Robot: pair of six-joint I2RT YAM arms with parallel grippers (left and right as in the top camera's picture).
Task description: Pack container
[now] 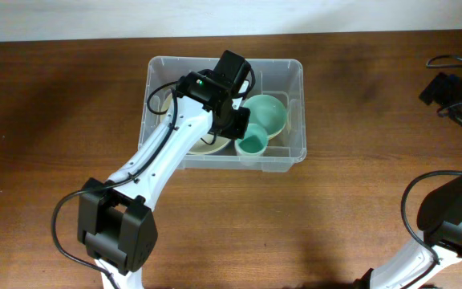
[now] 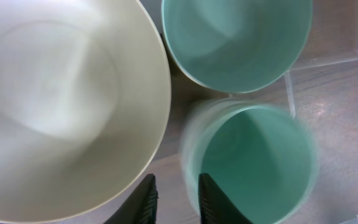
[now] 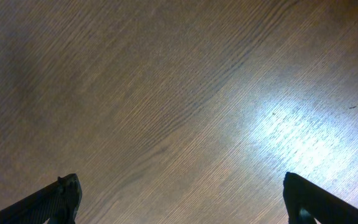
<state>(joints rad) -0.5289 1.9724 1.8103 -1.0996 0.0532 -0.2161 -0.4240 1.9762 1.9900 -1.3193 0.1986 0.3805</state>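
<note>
The container [image 1: 299, 72] is a large clear tub at the table's middle back. It holds a cream bowl [image 1: 205, 147], a teal bowl [image 1: 268, 112] and a teal cup [image 1: 252, 144]. My left gripper [image 1: 240, 126] reaches down inside it. In the left wrist view the cream bowl [image 2: 61, 99], teal bowl [image 2: 235, 37] and blurred teal cup [image 2: 260, 162] lie below. The left gripper [image 2: 176, 186] straddles the cup's rim, one finger inside and one outside, slightly parted and not pressed on the wall. My right gripper [image 3: 182, 186] is wide open and empty over bare wood.
The container's clear wall [image 2: 353, 56] runs just right of the cup. The right arm [image 1: 447, 84] stays at the far right edge of the wooden table [image 1: 359, 201], away from the container.
</note>
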